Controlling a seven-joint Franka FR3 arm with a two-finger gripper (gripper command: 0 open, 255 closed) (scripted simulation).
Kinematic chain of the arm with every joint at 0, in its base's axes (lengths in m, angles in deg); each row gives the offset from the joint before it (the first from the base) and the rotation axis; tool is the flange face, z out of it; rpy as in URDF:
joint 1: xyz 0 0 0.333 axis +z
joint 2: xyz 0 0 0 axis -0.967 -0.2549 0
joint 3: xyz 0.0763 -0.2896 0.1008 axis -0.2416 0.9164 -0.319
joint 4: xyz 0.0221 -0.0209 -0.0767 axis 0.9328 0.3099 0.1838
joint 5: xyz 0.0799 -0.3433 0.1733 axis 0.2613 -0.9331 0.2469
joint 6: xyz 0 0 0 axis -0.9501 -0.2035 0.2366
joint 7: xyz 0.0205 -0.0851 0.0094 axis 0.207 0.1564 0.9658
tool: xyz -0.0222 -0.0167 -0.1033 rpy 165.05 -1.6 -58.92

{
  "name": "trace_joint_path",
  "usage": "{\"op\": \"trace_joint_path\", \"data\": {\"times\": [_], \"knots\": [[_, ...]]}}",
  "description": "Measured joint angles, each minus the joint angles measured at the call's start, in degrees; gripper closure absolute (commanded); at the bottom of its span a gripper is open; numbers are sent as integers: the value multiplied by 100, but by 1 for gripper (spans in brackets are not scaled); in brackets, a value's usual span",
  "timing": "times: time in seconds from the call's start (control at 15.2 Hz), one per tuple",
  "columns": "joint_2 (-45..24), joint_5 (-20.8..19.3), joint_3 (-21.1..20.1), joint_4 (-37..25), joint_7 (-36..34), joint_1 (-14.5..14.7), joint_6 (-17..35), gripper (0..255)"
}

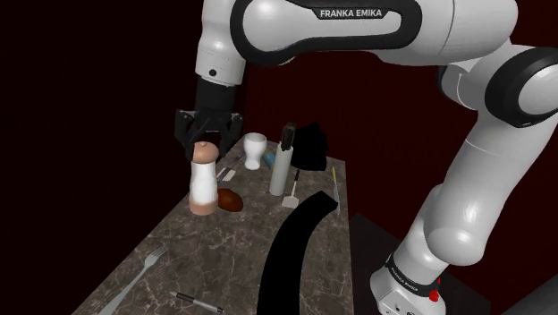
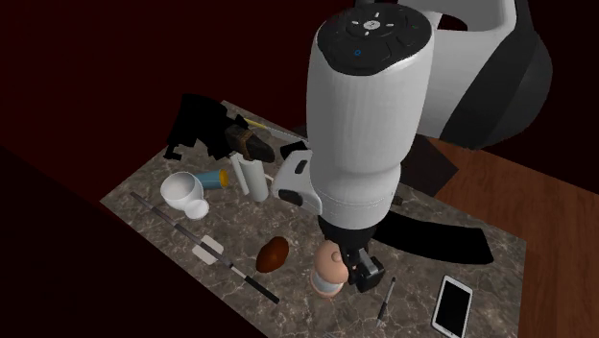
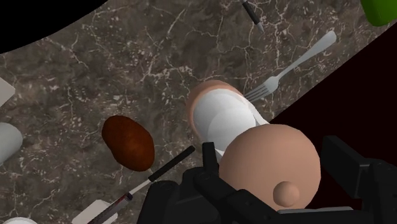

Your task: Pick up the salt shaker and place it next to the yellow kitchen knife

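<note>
Two black fingers of the gripper (image 1: 208, 146) stand spread on either side of the tan cap of the salt shaker (image 1: 204, 183). In the wrist view a dark gap shows between the cap and one finger, so they do not pinch it. The salt shaker, white with a tan cap and foot, stands upright on the dark marbled counter (image 1: 179, 259), near its edge at the shoulder view's left. A brown oval lump (image 1: 231, 200) lies just beside its foot. The yellow knife (image 1: 333, 183) lies well apart at the opposite edge, past a tall white bottle (image 1: 281, 170) and a white cup (image 1: 256, 149).
</note>
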Motion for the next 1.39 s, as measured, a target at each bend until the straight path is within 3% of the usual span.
{"op": "trace_joint_path", "data": {"times": [1.39], "knots": [[-349,-210,-53,-2031,-295,104,-1700,255]]}}
